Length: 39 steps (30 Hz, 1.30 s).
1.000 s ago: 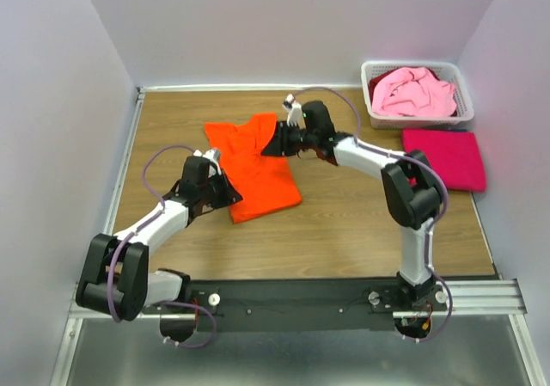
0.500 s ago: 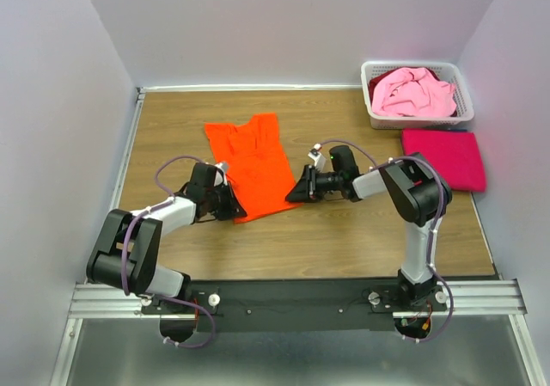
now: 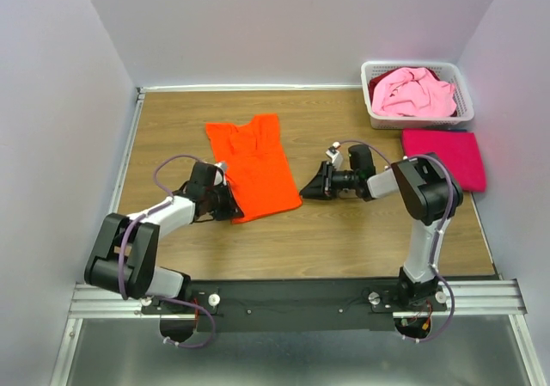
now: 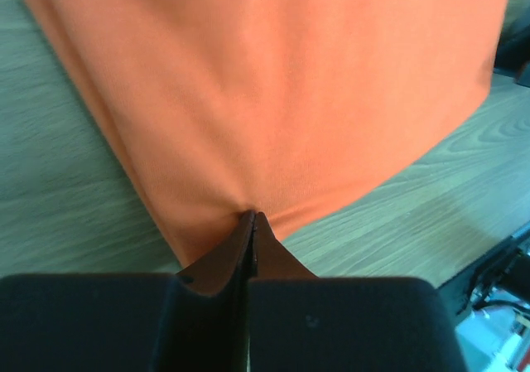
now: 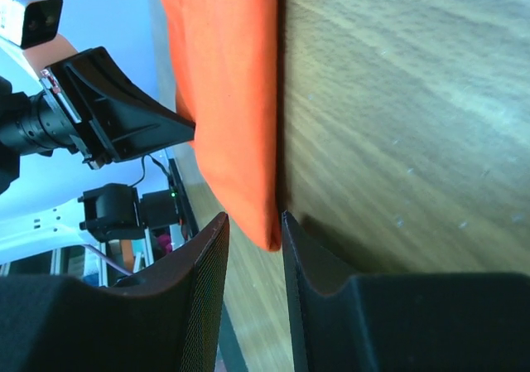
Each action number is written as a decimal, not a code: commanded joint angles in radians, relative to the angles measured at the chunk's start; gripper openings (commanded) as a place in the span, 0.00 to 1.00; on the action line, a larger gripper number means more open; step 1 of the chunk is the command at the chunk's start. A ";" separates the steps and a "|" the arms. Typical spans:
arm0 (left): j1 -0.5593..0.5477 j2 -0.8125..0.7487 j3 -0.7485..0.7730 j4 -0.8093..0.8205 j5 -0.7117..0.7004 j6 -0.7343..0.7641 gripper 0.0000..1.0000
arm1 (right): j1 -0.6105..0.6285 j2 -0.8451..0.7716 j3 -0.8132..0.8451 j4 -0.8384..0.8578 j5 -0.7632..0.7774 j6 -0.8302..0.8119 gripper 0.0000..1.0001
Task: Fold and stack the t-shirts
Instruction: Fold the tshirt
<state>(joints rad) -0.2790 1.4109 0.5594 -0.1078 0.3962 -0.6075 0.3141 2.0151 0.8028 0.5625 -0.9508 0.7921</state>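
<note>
The orange t-shirt [image 3: 258, 167] lies flat and narrow on the table, left of centre, collar end at the far side. My left gripper [image 3: 230, 205] sits low at its near-left corner. In the left wrist view its jaws meet at the hem [image 4: 252, 215], where the orange cloth [image 4: 273, 82] puckers. My right gripper [image 3: 306, 190] lies low at the shirt's near-right corner. It stands open [image 5: 253, 216], and the tip of the orange corner [image 5: 228, 74] reaches between its fingertips. A folded magenta-red t-shirt [image 3: 443, 158] lies at the right. The pale pink t-shirt [image 3: 412, 92] is bunched in the basket.
The white slotted basket [image 3: 373, 111] stands at the far right corner, just behind the magenta-red shirt. Grey walls close in the table on the left, back and right. Bare wood shows between the orange shirt and the magenta-red one.
The right gripper came from the shirt's collar end toward the near-right corner and the shirt lies as wide as before. The left gripper dropped to the near-left corner.
</note>
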 commanded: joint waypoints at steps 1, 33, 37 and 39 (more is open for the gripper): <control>0.004 -0.076 0.017 -0.104 -0.095 0.019 0.06 | 0.006 -0.081 0.028 -0.084 0.027 -0.044 0.39; 0.259 0.373 0.367 0.140 -0.122 -0.084 0.04 | 0.112 0.449 0.739 -0.133 0.418 0.150 0.45; 0.258 0.304 0.352 0.125 -0.134 -0.063 0.06 | 0.115 0.349 0.763 -0.269 0.409 -0.011 0.48; 0.253 0.225 0.336 0.109 -0.154 -0.043 0.09 | 0.114 0.271 0.753 -0.314 0.405 -0.065 0.49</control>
<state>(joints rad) -0.0269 1.7584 0.9146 0.0406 0.2996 -0.6922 0.4347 2.4084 1.5711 0.4194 -0.6086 0.9039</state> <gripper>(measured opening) 0.070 0.485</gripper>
